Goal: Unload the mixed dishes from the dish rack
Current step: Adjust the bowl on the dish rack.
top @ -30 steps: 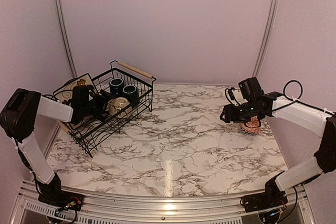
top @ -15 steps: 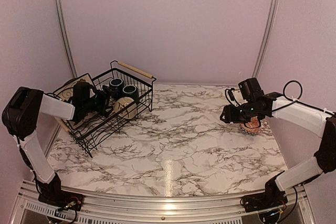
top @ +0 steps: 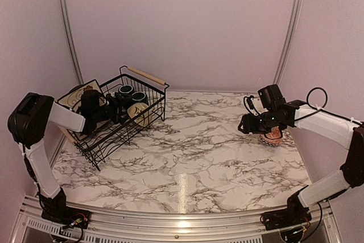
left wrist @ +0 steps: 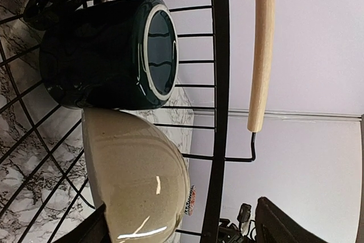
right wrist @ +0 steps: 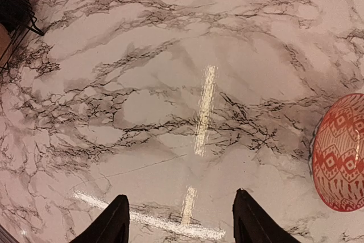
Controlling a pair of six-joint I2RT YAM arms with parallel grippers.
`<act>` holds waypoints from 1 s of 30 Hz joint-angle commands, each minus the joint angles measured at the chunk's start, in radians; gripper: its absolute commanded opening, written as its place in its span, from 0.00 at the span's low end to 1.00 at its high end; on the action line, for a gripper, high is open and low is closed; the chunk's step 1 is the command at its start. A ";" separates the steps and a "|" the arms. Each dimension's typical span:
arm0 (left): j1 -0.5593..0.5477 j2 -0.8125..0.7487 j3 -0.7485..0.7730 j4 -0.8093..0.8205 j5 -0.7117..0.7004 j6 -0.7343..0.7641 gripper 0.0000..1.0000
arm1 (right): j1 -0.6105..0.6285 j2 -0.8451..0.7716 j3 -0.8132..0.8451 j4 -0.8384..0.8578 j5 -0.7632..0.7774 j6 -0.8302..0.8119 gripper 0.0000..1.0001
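the dish rack, a rectangular black wire basket with a light wooden rod handle along its far side, sits at the far left of the white marble-patterned table, set at an angle to the table's edges. two dark blue-green mugs stand side by side at its far end, their pale-rimmed bases showing from above. just in front of them a glossy beige bowl leans by the rack's right wire wall. a pale plate with a dark design stands on edge at the rack's left end, partly hidden by the left arm.

the left gripper reaches into the rack from the left, its tips by the mugs and the beige bowl. in the left wrist view its two fingers are spread wide and grip nothing; whether they touch the bowl cannot be told. one mug lies right against the bowl there.

the right gripper hangs over the right side of the table, well apart from the rack. its fingers are parted, with only bare table between them. a small orange-red patterned bowl sits on the table beneath the right arm.
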 commanded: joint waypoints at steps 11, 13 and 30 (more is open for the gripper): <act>-0.030 0.131 0.072 0.158 0.066 -0.138 0.59 | 0.015 -0.019 0.000 0.012 0.006 0.012 0.59; -0.034 0.144 0.069 0.203 0.063 -0.168 0.55 | 0.014 -0.017 0.000 0.014 0.003 0.013 0.59; -0.036 0.169 0.110 0.134 -0.001 -0.157 0.22 | 0.018 -0.008 0.019 0.009 -0.002 0.011 0.59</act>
